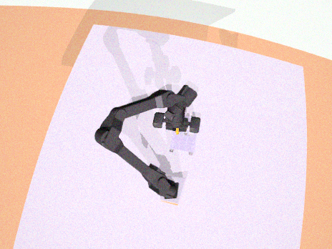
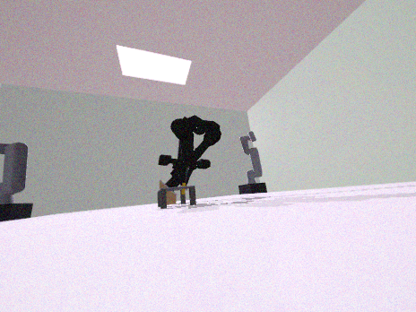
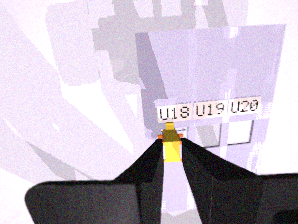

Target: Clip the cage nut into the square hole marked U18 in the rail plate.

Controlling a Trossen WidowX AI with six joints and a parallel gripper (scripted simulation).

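The yellow cage nut is between the fingertips of my gripper, which is shut on it. Small orange parts show at both sides of the nut in the wrist view. The pale lilac rail plate stands on short legs. The nut is at the U18 hole, just below the U18 label in the wrist view, and covers most of that hole. In the exterior view yellow shows above and below the plate's edge line. Whether the wings are inside the hole cannot be told.
The square holes U19 and U20 lie to the right of U18. Dark plate legs stand on the table. A tan object shows behind the plate. Grey arms stand in the background.
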